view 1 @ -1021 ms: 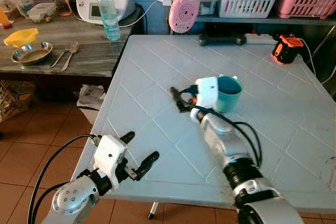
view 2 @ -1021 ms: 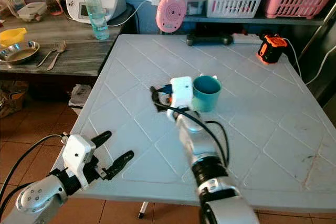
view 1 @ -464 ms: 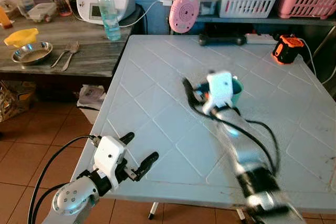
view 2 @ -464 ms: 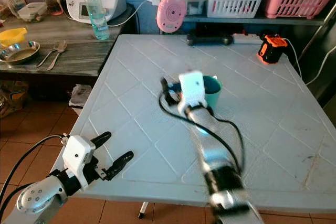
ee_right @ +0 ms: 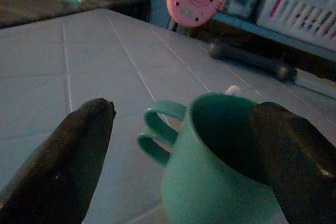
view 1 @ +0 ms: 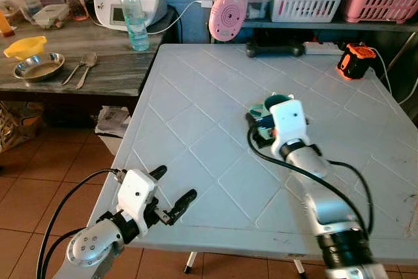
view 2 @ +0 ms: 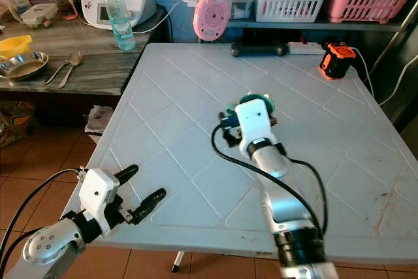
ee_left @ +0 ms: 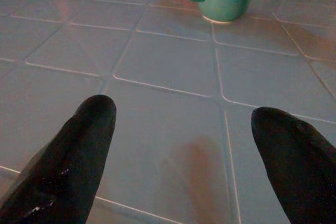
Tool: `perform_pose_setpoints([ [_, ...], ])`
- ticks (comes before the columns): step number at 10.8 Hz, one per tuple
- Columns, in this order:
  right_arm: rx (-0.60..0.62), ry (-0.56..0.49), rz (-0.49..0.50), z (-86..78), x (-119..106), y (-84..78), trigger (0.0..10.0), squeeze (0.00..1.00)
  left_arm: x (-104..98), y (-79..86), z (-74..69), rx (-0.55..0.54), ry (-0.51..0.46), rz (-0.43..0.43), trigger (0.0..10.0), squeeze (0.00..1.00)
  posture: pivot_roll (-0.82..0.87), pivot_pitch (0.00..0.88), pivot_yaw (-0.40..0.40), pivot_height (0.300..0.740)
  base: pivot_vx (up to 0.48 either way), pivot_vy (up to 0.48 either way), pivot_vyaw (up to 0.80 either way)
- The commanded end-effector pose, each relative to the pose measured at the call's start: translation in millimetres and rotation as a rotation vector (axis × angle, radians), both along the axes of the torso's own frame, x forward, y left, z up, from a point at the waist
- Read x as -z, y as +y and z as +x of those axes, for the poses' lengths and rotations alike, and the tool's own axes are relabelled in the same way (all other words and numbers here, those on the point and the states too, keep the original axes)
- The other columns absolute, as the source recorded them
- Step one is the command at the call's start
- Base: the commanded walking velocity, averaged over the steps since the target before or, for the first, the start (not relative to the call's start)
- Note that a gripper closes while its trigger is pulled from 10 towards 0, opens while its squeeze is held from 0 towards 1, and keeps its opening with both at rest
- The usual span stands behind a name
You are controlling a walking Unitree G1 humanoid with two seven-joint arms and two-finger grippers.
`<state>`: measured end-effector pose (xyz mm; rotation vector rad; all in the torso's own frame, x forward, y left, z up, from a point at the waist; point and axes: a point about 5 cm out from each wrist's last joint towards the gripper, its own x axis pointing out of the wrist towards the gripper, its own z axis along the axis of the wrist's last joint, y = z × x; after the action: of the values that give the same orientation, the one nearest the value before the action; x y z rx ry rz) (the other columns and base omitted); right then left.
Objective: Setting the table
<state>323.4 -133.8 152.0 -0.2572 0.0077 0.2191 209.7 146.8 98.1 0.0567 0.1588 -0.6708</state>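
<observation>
With its fingers spread either side of the green mug (ee_right: 220, 161) at mid-frame on the white table (view 1: 196, 129), the right gripper (ee_right: 184, 145) looks ready to close; the left gripper (view 1: 171, 194) hovers open at lower left.

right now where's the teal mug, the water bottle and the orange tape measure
teal mug (ee_right: 210, 182), right wrist view, outer wall
water bottle (view 1: 136, 21), left eye view, body
orange tape measure (view 1: 353, 60), left eye view, casing
</observation>
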Motion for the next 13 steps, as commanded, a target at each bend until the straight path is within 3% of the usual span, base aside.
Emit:
perform_pose_setpoints([
  [1,0.003,-0.003,-0.013,-0.9,-6,0.5,10.0,0.00,0,0.1,1.9,-0.002,-0.002,0.010,10.0,0.00,0.15,0.004,0.035,0.740,0.000,0.000,0.00],
  [5,-0.023,0.076,-0.097,6.1,-2,-3.4,10.0,0.00,1,-1.2,3.3,-0.001,0.007,0.011,10.0,0.00,0.14,0.005,0.036,0.740,0.000,0.000,0.00],
  [6,-0.038,0.084,-0.128,8.6,1,-4.2,9.5,0.00,2,-1.7,3.8,-0.002,0.008,0.014,10.0,0.00,0.14,0.004,0.034,0.740,0.000,0.000,0.00],
  [7,-0.042,0.104,-0.153,10.5,5,-6.3,4.3,0.00,2,-1.9,3.7,-0.003,0.011,0.014,10.0,0.00,0.15,0.003,0.033,0.740,0.000,0.000,0.00],
  [8,-0.054,0.121,-0.167,10.1,9,-7.3,1.3,0.00,2,-1.3,3.5,-0.008,0.010,0.017,10.0,0.00,0.15,0.003,0.032,0.740,0.000,0.000,0.00],
  [10,-0.076,0.136,-0.208,7.9,13,-9.0,0.0,0.00,2,-0.9,3.1,-0.012,0.012,0.021,10.0,0.00,0.15,0.004,0.034,0.740,0.000,0.000,0.00],
  [13,-0.094,0.144,-0.268,9.8,12,-18.9,0.0,0.00,3,-1.7,3.5,-0.008,0.018,0.030,10.0,0.00,0.14,0.003,0.035,0.740,0.000,0.000,0.00],
])
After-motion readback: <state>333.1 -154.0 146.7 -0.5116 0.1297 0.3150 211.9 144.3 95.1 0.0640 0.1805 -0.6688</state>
